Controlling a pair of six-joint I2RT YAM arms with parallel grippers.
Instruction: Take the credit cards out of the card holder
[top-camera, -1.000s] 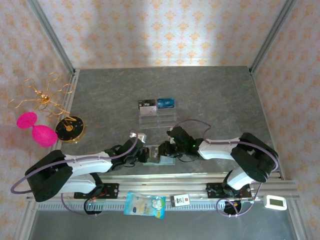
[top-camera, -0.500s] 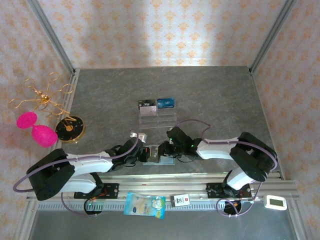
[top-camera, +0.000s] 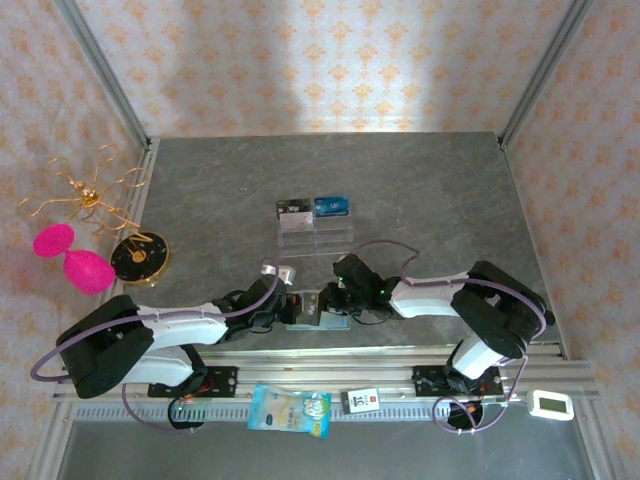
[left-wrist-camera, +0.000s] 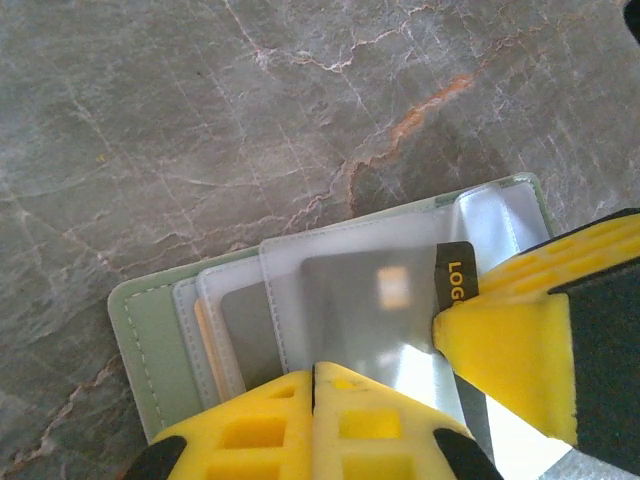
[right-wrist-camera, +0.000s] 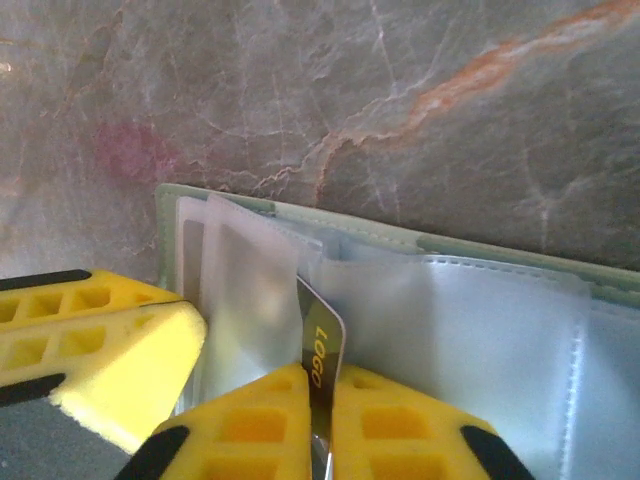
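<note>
In the right wrist view, the right gripper (right-wrist-camera: 320, 388) at bottom centre pinches the edge of a thin greyish plastic credit card (right-wrist-camera: 322, 335); the card's dark corner stands up out of a clear pocket. The left wrist view shows that card's flat face with a pale chip, mostly inside the sleeve; there the left gripper (left-wrist-camera: 313, 388) sits at the bottom edge, its yellow fingers pressed together over the pockets of the small sage-green folding card holder (left-wrist-camera: 140, 335); whether they nip the plastic cannot be told. From the top view the holder lies open at lower centre on the grey marbled table (top-camera: 420, 190), between the two grippers and largely hidden by them. At mid-frame stands a clear acrylic tiered rack (top-camera: 316, 237) with a bright blue card (top-camera: 331, 206) and a dark card (top-camera: 292, 208); a blue-and-white packet (top-camera: 290, 410) lies at the bottom. The gripped card's corner reads "LOGO" in gold.
</note>
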